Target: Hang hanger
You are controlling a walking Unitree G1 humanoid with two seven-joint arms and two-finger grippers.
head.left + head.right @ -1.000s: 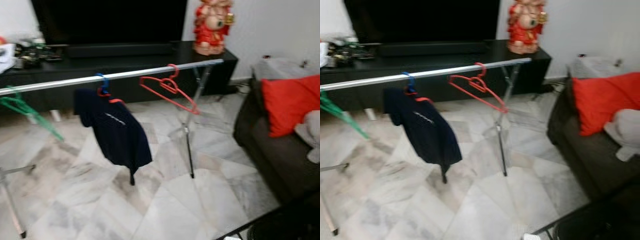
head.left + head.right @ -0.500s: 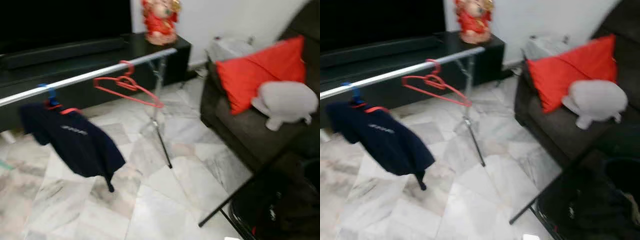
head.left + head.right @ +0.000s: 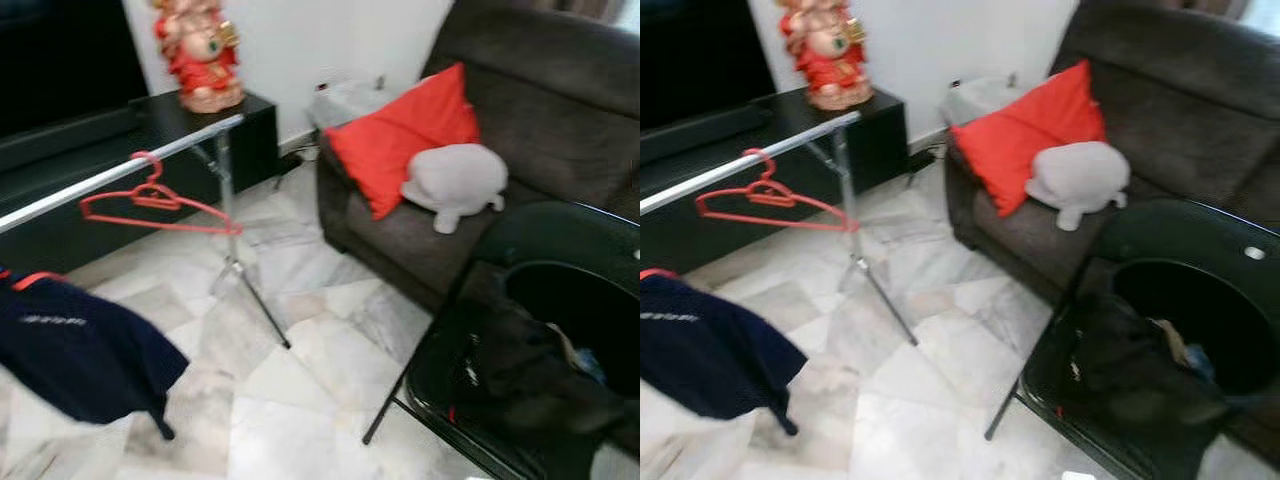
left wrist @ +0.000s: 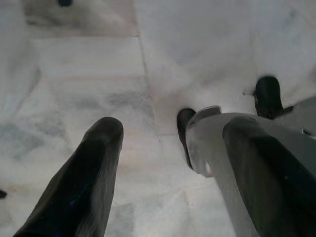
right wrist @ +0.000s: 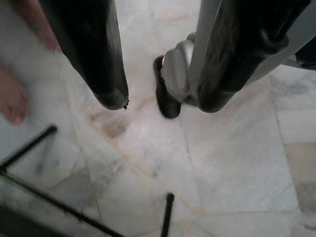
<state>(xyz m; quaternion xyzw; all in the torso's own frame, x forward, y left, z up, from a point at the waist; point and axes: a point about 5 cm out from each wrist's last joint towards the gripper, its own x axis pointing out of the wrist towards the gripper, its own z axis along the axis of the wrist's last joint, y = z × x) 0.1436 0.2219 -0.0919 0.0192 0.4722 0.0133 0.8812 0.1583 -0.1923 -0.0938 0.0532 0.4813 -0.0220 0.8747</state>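
A floor of pale marbled tiles (image 3: 300, 360) is seen throughout, with a white wall behind. A low black cabinet (image 3: 190, 125) is set against that wall, and a red figurine (image 3: 196, 50) stands on its top. To the right, a dark brown sofa (image 3: 540, 110) is placed, bearing a red cushion (image 3: 400, 135) and a grey plush toy (image 3: 455, 180) just beside it. In the near right corner a black chair (image 3: 560, 250) is seen, with a dark heap of cloth (image 3: 520, 370) on it.

A silver rail (image 3: 120, 170) on a thin metal stand runs across the left of the scene, rising toward the cabinet. The red hanger (image 3: 150, 205) is hooked over this rail near its far end; its long axis lies roughly level, across the rail's direction, hook uppermost. A navy shirt (image 3: 80, 350) is hung lower left (its edges are blurred).

Compared with half a second ago, the whole picture is shifted leftward, so the camera is turned to the right; the hanger and shirt are kept on the rail as before.

The left gripper (image 4: 168, 143) is held over the floor with its fingers spread apart, and the right gripper (image 5: 158, 96) is likewise parted; a bare foot (image 5: 12, 96) of a person is seen near it.
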